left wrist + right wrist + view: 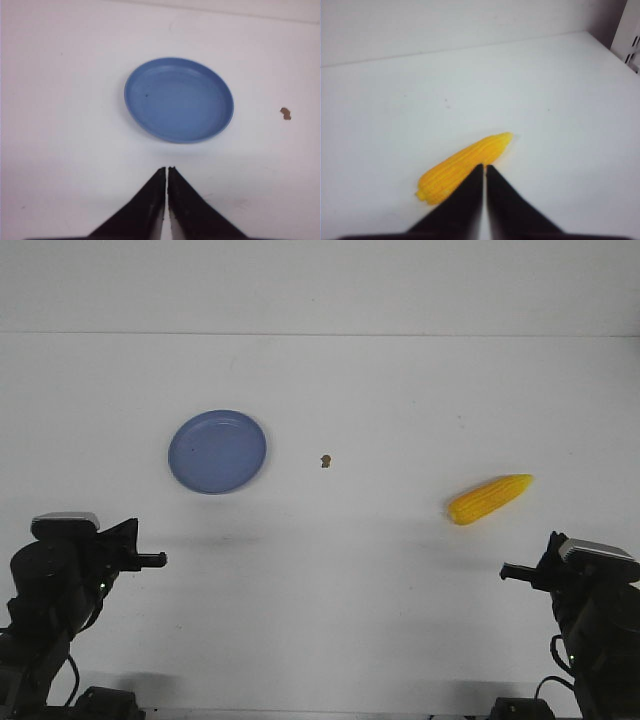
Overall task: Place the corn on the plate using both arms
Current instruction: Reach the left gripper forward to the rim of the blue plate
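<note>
The yellow corn [489,498] lies on the white table at the right, its tip pointing to the far right; it also shows in the right wrist view [462,167]. The blue plate [217,452] sits empty at the left and shows in the left wrist view [178,99]. My left gripper [160,560] is shut and empty, near the table's front, short of the plate; in its wrist view the tips [166,170] meet. My right gripper [505,571] is shut and empty, short of the corn, its tips [484,167] in front of the cob.
A tiny brown speck [325,461] lies on the table between plate and corn, and it also shows in the left wrist view [285,113]. The table's far edge meets a white wall. A white rack upright [630,35] stands at the far right.
</note>
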Controlling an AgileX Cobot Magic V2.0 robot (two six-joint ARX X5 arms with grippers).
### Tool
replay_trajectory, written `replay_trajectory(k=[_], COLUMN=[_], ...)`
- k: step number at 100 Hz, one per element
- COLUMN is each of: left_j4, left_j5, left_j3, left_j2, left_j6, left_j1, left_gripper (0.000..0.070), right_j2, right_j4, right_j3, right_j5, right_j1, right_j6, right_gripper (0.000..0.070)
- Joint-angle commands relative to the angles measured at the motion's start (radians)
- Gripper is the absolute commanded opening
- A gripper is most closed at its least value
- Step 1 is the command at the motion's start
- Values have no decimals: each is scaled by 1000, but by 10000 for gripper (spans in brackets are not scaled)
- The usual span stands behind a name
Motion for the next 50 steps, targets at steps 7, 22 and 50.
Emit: replay_trajectory(k=[7, 22, 50], left_j4=[7, 6, 91], left_j5=[3, 3, 3], left_j3=[16, 16, 26], left_j2=[-3, -7, 168], left_j6=[-4, -19, -50], left_j1=[1, 1, 13], left_gripper=[404, 527, 527], right_j2=[3, 3, 3], right_j4=[1, 2, 4], right_j3=[16, 16, 16], right_j5=[-12, -11, -11], right_j1=[1, 1, 1], right_j6=[10, 11, 11], right_gripper=[541, 552, 551])
